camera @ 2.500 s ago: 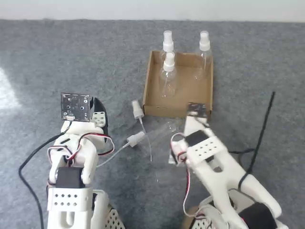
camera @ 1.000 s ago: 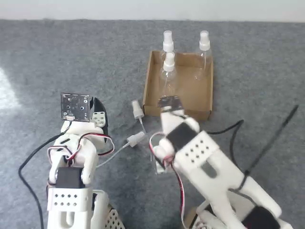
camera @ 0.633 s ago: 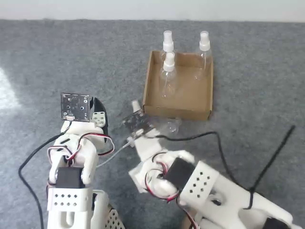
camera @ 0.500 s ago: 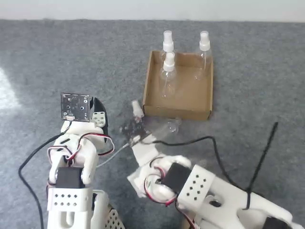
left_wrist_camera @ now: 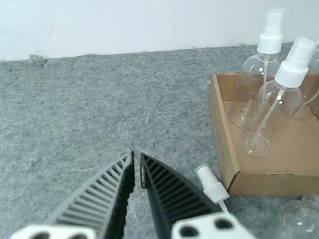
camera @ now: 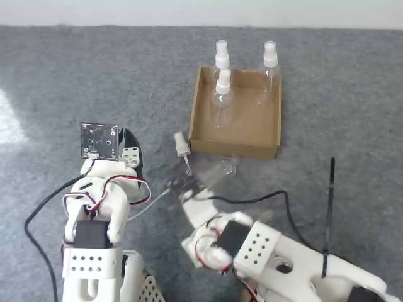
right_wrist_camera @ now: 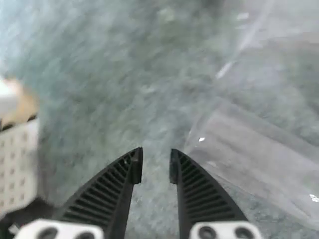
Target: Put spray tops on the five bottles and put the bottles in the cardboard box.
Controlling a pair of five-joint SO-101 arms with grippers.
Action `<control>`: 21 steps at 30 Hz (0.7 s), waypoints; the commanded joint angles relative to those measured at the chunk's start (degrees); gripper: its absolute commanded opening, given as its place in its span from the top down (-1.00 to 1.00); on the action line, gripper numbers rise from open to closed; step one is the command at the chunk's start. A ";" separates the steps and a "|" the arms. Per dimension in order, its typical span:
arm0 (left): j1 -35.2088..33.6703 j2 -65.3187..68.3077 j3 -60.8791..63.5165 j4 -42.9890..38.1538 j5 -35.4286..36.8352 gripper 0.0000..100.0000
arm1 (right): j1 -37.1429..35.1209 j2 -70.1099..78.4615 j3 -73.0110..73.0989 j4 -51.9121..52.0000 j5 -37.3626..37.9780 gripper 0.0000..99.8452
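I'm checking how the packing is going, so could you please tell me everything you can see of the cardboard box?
The cardboard box is a shallow, open-topped tray of plain brown card with low upright walls. It sits flat on the grey carpet, beyond both arms. Three capped bottles stand upright inside, and bare floor shows toward its near right. A loose spray top lies just outside its near left corner, and an uncapped bottle lies before its near wall.
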 commanded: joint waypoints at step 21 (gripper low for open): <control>-0.35 -0.79 -0.66 -1.49 0.97 0.98 | 65.89 -2.77 0.00 8.48 35.08 0.85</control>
